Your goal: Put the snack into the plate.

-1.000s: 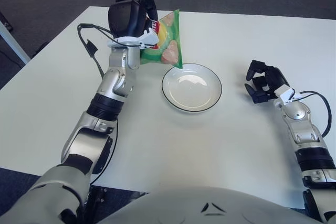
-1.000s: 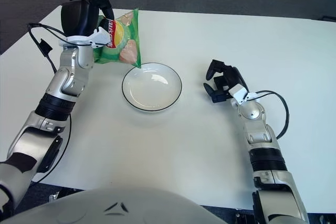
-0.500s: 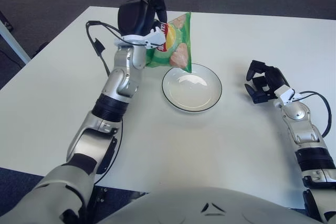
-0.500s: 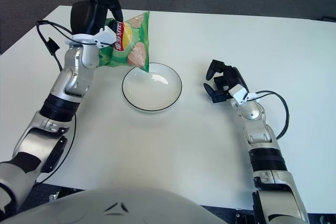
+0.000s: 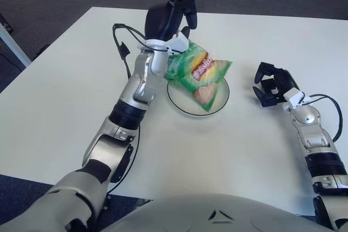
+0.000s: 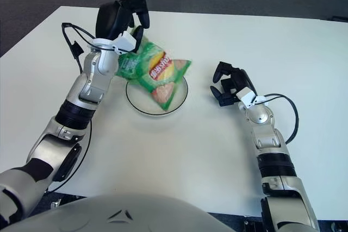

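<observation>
Green snack bag (image 5: 198, 73) now over plate (image 5: 224, 92), not left of it; open table all round. L hand (image 5: 173, 19) fingers closed at bag's far-left corner, can't tell if gripping. R hand (image 5: 273, 84) curled, empty, right of plate.

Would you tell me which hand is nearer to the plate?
Right. The left hand is farther off, behind the plate, by the snack bag; the right hand is off to the plate's right.
</observation>
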### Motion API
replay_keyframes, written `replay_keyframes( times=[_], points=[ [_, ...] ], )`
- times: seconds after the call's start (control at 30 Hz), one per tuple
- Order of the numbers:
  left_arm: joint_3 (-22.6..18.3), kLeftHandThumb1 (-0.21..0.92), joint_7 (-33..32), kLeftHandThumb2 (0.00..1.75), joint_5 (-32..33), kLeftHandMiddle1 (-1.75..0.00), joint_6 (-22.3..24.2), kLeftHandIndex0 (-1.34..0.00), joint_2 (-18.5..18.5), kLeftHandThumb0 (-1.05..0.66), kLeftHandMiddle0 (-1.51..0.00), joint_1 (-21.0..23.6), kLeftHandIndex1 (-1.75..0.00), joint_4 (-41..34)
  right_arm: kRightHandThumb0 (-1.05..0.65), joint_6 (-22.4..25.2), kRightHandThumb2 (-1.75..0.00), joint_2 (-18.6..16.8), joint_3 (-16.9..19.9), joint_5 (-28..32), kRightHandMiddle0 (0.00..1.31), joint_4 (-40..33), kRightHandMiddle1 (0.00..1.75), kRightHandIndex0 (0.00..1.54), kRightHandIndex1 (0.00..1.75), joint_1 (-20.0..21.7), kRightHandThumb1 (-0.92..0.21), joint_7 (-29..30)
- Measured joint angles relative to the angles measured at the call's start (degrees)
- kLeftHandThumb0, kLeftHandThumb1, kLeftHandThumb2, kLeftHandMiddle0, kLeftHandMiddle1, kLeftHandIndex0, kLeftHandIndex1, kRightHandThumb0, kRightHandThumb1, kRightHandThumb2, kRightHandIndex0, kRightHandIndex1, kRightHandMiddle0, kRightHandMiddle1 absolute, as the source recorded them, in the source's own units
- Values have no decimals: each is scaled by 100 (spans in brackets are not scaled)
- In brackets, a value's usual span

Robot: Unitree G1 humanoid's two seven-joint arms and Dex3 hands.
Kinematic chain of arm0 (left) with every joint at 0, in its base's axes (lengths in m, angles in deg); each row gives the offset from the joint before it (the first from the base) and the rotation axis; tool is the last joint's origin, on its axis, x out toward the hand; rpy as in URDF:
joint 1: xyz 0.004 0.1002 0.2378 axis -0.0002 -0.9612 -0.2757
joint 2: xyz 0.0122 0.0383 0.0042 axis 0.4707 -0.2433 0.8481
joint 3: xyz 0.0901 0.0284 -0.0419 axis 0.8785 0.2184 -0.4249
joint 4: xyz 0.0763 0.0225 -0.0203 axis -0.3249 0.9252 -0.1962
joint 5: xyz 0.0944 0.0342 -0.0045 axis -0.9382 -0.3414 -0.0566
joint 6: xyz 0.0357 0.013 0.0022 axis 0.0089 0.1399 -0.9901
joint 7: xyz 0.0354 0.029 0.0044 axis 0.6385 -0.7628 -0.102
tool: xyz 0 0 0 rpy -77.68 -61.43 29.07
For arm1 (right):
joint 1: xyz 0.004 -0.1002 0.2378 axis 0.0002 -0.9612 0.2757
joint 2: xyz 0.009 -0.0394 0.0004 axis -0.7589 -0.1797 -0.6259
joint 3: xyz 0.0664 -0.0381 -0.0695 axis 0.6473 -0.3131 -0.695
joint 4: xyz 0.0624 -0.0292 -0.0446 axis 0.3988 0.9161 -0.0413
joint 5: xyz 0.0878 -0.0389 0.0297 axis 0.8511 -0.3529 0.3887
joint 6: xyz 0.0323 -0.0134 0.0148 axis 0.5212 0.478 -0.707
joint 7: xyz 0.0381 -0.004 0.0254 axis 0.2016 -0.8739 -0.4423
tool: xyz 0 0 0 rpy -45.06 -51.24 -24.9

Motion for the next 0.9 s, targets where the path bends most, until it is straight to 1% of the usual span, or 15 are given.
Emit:
replay_keyframes(
  times=[0.43,0.9],
  points=[
    [155,6,144,163,49,-175,-109,-112,-202,59,-83,-1,-175,4,-52,6,-142,34,-25,-19,69,-45,175,133,175,-15,-23,0],
    [355,6,223,163,160,-175,-423,-113,-367,58,-82,-28,-175,49,-52,147,-140,22,-25,-14,68,-150,175,132,175,-31,-24,-5]
  ],
)
